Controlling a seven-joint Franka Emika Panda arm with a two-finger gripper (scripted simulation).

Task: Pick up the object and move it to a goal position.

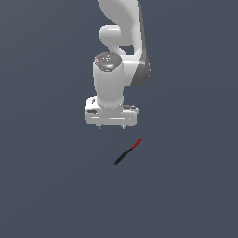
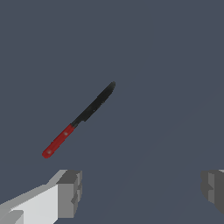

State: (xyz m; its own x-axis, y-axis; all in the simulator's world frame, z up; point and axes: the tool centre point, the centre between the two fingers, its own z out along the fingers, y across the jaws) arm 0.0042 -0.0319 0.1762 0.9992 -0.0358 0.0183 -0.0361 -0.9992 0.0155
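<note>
Knife-shaped, the object [image 1: 128, 151] is a thin little stick with a long black part and a short red end. In the exterior view it lies just below the middle of the frame, on the plain dark gray counter [image 1: 42, 186]. It sits slanted there. Its red end points up toward the right of the frame, and its black tip points down toward the left.

The white robot arm [image 1: 122, 42] comes down from the top middle of that frame. Its claw [image 1: 111, 126] is above the object in the picture and a bit to the left of it. The claw is not touching the object. Only two small tips show under the white hand, and they sit wide apart.

In the wrist view the object [image 2: 83, 117] sits a little left of the middle of the frame. The red end shows two tiny pale dots. One gray finger [image 2: 69, 194] shows at the lower left of the frame, and the other one is at the lower right edge. A big gap of bare counter [image 2: 166, 65] lies between them. The claw is spread wide and holds nothing. The object is much smaller than the claw.
</note>
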